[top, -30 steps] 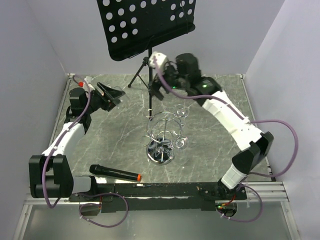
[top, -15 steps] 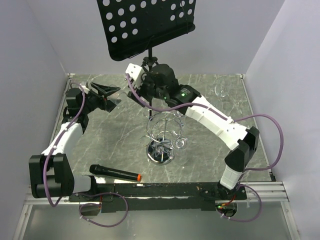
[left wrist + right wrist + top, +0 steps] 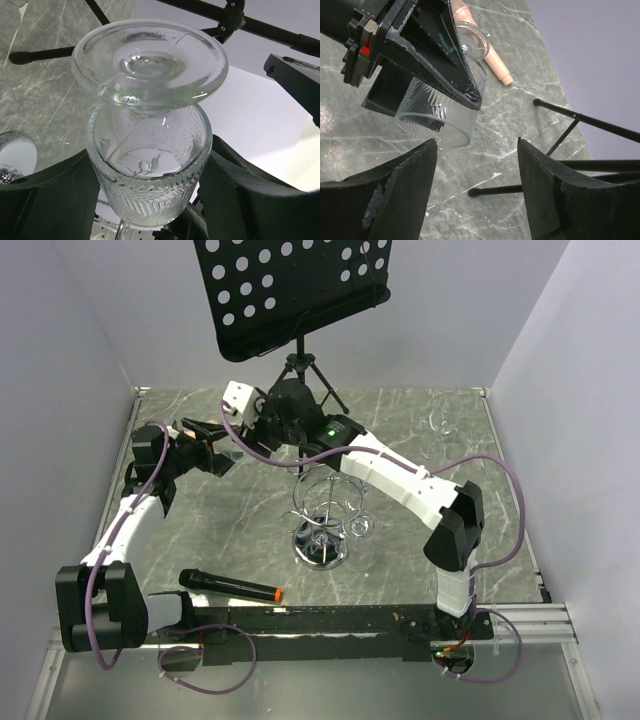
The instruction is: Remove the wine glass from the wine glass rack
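Observation:
The chrome wine glass rack (image 3: 322,508) stands mid-table with glasses (image 3: 360,527) hanging from its ring. My left gripper (image 3: 213,443) at the back left is shut on a cut-glass wine glass (image 3: 149,165), its fingers (image 3: 240,200) on either side of the bowl and its round foot (image 3: 149,59) pointing away from the wrist. My right gripper (image 3: 252,423) reaches across the table to just beside the left one. It is open and empty (image 3: 476,145), and the held glass (image 3: 437,112) shows just beyond its fingertips.
The black music stand (image 3: 292,292) with tripod legs (image 3: 580,120) stands at the back. A black microphone (image 3: 230,588) lies at the front left. A clear glass (image 3: 438,422) sits at the back right. A pink tube (image 3: 487,47) lies by the back-left wall.
My right arm has swung left from behind the rack to just beside my left gripper. My left gripper has shifted slightly with the glass still in it.

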Available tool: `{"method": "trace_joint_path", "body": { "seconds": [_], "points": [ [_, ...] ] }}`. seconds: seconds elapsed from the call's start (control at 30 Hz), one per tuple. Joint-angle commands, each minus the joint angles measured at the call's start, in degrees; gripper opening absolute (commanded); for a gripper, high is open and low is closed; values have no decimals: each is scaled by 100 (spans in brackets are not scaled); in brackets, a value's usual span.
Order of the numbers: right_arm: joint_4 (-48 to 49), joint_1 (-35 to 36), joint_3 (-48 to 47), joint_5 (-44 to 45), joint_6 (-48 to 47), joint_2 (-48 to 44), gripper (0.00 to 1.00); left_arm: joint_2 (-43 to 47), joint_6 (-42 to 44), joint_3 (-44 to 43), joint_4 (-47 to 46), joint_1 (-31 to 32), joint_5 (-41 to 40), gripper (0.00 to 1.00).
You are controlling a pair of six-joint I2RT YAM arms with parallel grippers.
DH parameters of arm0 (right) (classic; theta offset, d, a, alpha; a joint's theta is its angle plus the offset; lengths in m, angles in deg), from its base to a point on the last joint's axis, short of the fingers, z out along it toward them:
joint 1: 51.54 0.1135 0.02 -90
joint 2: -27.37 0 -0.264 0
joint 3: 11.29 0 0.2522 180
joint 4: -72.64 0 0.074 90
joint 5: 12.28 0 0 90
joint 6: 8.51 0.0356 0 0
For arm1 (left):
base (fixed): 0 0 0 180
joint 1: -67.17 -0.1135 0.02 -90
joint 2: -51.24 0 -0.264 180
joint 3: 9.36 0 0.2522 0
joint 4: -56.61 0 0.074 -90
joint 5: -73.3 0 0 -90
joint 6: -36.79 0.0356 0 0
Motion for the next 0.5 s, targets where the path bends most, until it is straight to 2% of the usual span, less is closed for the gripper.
{"method": "trace_joint_path", "body": {
  "seconds": [0.0,0.47],
  "points": [
    [228,68,-448,135,-64,139,70,223,-400,-351,117,-29,67,1],
    [369,77,-606,206,-29,447,61,267,-471,-501,267,-38,163,1]
  ]
}}
